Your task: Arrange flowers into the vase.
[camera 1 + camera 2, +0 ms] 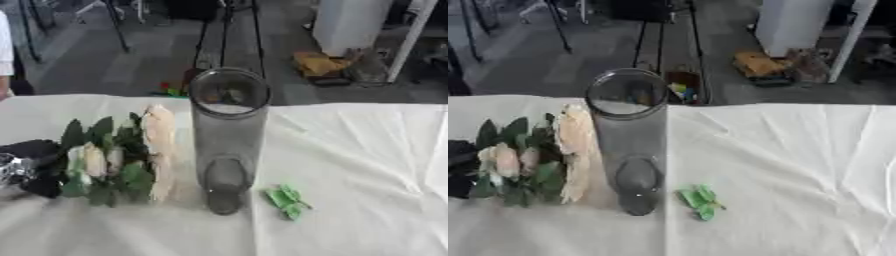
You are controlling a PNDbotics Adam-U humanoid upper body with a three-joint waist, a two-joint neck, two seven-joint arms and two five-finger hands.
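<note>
A tall clear glass vase (227, 140) stands upright mid-table with nothing in it. Just left of it lies a bunch of flowers: pale roses with dark green leaves (101, 162) and large cream blooms, seen side-on, that face the vase. At the left edge my black left hand (31, 150) sits at the stem end of the bunch, with dark fingers above and below it, curled round the stems. A small green leaf sprig (286, 200) lies on the cloth right of the vase's base. My right hand shows in neither view.
A wrinkled white cloth (359, 150) covers the table, whose far edge runs across behind the vase. The floor beyond holds dark frame legs and a yellow object (319, 64).
</note>
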